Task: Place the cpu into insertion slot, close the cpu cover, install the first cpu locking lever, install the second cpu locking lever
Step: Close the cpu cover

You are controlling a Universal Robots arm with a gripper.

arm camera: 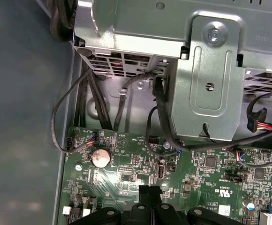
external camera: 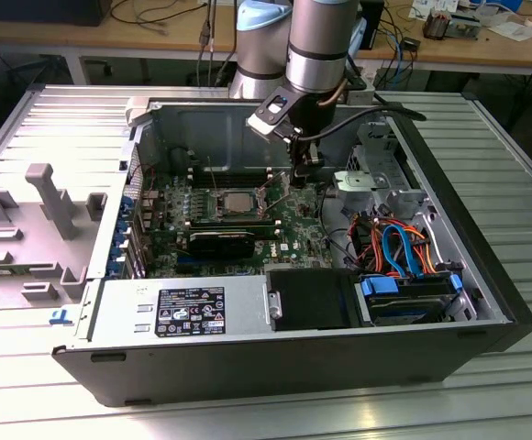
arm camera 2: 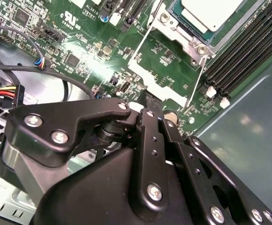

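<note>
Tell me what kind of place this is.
Probably a robotics lab or test workshop: an open computer case sits on a ribbed metal table, a robot arm reaches into it, and cable-strewn workbenches stand behind.

Cpu [arm camera 2: 208, 11], ahead of the pincer [arm camera 2: 144, 107]: cut off by the picture's edge in the second wrist view. Pincer's own body likewise, in both wrist views.

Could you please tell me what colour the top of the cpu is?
Pale silvery-grey metal; the cpu shows best in the second wrist view.
</note>
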